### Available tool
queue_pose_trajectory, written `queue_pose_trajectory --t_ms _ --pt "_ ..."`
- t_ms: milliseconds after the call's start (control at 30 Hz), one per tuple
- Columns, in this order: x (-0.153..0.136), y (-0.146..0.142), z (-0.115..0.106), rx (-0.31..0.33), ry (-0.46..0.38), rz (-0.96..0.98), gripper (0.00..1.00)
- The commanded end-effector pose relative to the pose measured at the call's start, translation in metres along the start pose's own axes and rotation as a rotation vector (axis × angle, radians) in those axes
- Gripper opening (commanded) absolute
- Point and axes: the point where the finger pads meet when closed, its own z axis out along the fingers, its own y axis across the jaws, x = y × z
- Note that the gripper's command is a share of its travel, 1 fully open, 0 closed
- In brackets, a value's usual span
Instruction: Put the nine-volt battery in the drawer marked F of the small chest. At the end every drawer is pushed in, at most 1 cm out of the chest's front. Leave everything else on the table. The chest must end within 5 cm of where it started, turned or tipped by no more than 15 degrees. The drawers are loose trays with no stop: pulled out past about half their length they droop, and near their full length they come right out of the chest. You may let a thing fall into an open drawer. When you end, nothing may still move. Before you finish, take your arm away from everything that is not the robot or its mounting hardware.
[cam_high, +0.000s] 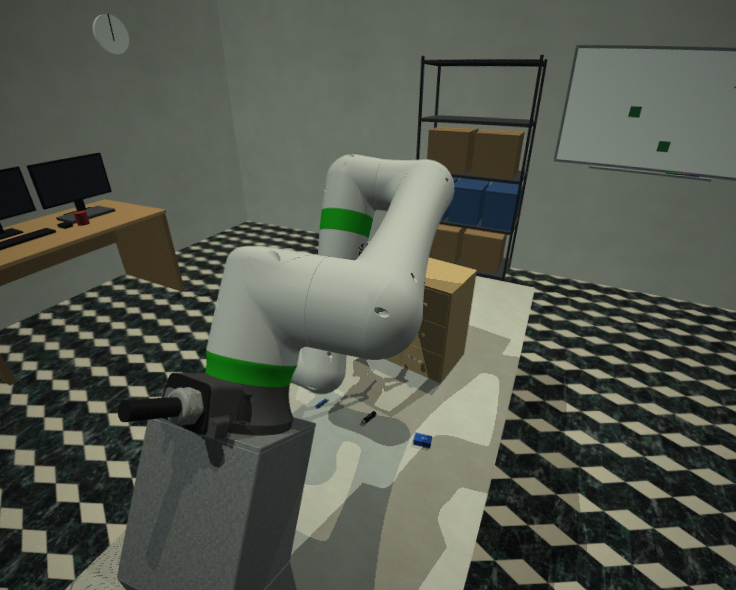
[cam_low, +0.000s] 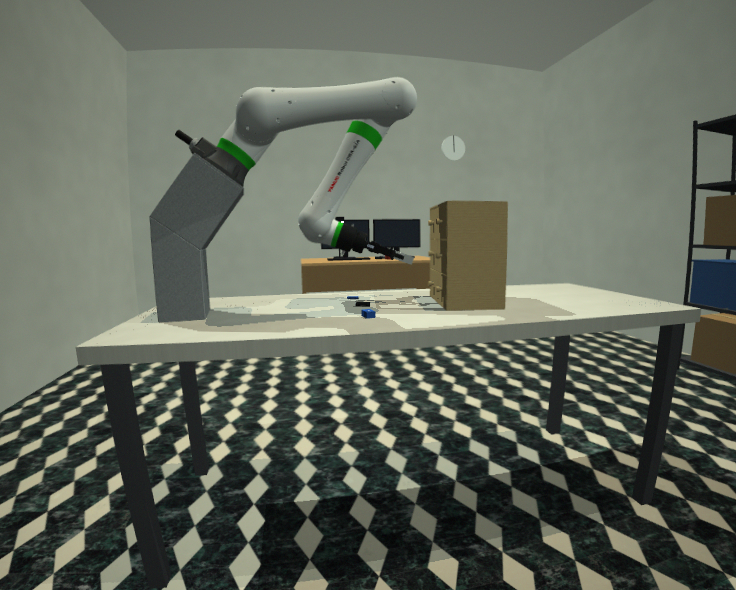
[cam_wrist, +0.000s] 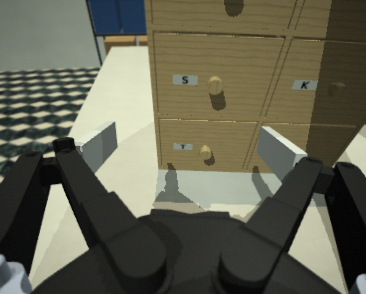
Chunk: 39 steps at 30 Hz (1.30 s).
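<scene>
The small wooden chest (cam_high: 457, 331) (cam_low: 476, 258) (cam_wrist: 270, 22) stands upright with its visible drawers in. The wrist view shows drawer S (cam_wrist: 240, 60), drawer K (cam_wrist: 305, 107) and drawer T (cam_wrist: 230, 135); no F label is readable. My gripper (cam_low: 408, 259) (cam_wrist: 187, 137) is open and empty, a little short of the chest's front, above the table; the arm hides it in the top view. A blue block (cam_high: 422, 440) (cam_low: 368, 314), a black piece (cam_high: 368, 417) (cam_low: 362, 304) and a small blue piece (cam_high: 321, 403) (cam_low: 352, 298) lie on the table. I cannot tell which is the nine-volt battery.
The table (cam_high: 460, 528) (cam_low: 245, 341) carries the robot's grey pedestal (cam_high: 190, 497) (cam_low: 178, 264) at one end and the chest toward the other. A desk with monitors (cam_high: 70, 184) (cam_low: 396, 233) and a shelf rack (cam_high: 483, 121) (cam_low: 715, 185) stand away from the table.
</scene>
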Motion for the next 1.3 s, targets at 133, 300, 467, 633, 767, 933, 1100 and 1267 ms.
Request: queue_pose_trajectory --t_ms 133,300,467,633,767,933,1100,1267 --pt "0.0 0.0 0.0 0.0 0.0 0.0 1.0" --pt "0.0 0.0 0.0 0.0 0.0 0.0 1.0" --pt "0.0 0.0 0.0 0.0 0.0 0.0 1.0" --pt "0.004 0.0 -0.001 0.0 0.0 0.0 1.0" --pt "0.01 0.0 -0.004 0.0 0.0 0.0 1.0" --pt "0.016 0.0 -0.006 0.0 0.0 0.0 1.0" --pt "0.017 0.0 -0.006 0.0 0.0 0.0 1.0" --pt "0.017 0.0 -0.006 0.0 -0.001 0.0 1.0"
